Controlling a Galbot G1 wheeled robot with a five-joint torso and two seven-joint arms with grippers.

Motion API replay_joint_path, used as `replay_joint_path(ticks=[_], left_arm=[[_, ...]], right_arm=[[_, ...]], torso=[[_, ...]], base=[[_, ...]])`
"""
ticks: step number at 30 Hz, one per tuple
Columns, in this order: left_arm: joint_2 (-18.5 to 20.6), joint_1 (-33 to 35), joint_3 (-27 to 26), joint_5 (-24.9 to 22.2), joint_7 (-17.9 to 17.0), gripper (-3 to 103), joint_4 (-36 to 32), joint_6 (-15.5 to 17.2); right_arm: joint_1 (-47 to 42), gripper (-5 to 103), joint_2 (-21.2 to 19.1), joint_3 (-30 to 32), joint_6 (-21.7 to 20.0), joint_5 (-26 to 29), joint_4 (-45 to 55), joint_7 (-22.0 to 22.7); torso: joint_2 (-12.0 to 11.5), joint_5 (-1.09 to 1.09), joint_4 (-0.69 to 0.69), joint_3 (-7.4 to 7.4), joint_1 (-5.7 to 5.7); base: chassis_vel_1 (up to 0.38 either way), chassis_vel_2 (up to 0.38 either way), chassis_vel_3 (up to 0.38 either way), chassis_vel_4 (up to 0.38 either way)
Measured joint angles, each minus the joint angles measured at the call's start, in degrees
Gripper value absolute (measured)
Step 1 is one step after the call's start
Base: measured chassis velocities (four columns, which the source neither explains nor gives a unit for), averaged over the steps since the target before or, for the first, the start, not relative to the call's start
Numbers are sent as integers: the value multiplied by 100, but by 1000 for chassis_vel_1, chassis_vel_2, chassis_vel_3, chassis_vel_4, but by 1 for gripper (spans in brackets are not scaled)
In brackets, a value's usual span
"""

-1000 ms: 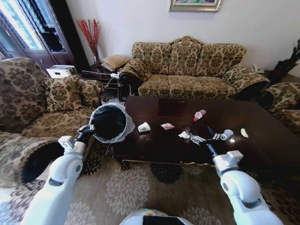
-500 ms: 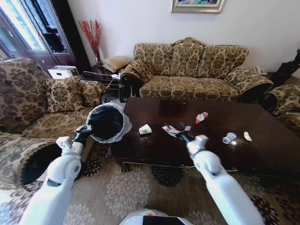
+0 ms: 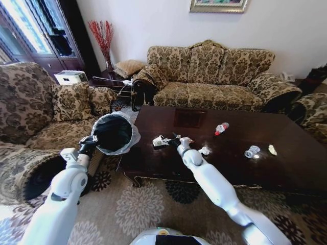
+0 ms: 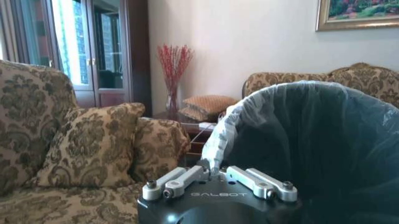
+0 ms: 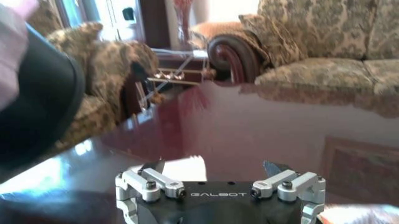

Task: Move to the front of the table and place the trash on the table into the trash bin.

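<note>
A large dark glossy coffee table (image 3: 286,163) stands in front of a floral patterned sofa (image 3: 214,76), with a matching armchair (image 3: 30,117) off its left end. Held up beside the table's left corner is a small round black trash bin (image 3: 116,133), lined with a whitish plastic bag ruffled around the rim. The left gripper (image 3: 88,145) has its fingers clamped shut on the bin's near rim; the left wrist view looks straight into the dark liner (image 4: 311,149).

The right arm reaches out across the tabletop, and the right gripper (image 3: 173,141) hovers low over the left part of the table with its fingers spread apart, just beside a crumpled white paper scrap (image 3: 158,141).

More trash lies to the right: a small white wrapper (image 3: 205,150) near the arm, a clear bottle with a red cap (image 3: 220,128) farther back, a crushed clear bottle (image 3: 251,151), and a pale scrap (image 3: 272,150) just beside it.
</note>
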Motion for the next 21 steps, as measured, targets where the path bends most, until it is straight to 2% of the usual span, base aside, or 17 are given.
replay_joint_path(ticks=[6,9,13,14,15,17,18,21], left_arm=[[96,-149,-10,-4,-15,0,89,26],[139,-168,-12,-19,-9,0,83,55],[131,-167,-11,-27,-3,0,56,70],[123,-160,-10,-29,1,0,42,71],[116,-148,-9,-29,5,0,32,73],[108,-136,-6,-29,12,0,22,75],[104,-128,-3,-30,18,0,16,76],[103,-123,2,-29,29,0,5,77]], right_arm=[[4,103,51,25,23,-57,-238,-273],[65,96,71,-8,94,-71,-419,-469],[102,93,103,-53,113,-82,-511,-534],[122,82,137,-74,133,-92,-568,-566],[134,77,167,-82,144,-106,-608,-603],[143,77,196,-86,144,-115,-639,-618],[150,66,239,-93,153,-132,-677,-623],[154,61,274,-104,170,-172,-719,-629]], torso=[[0,1,0,-1,0],[0,0,1,-1,-1],[0,1,0,-1,-1],[0,2,0,-1,-1],[0,2,0,-1,-1],[0,1,1,-1,-1],[0,1,2,-1,-1],[0,1,2,-1,-1]], base=[[0,0,0,0],[0,0,0,0],[0,0,0,0],[0,0,0,0],[0,0,0,0],[0,0,0,0],[0,0,0,0],[0,0,0,0]])
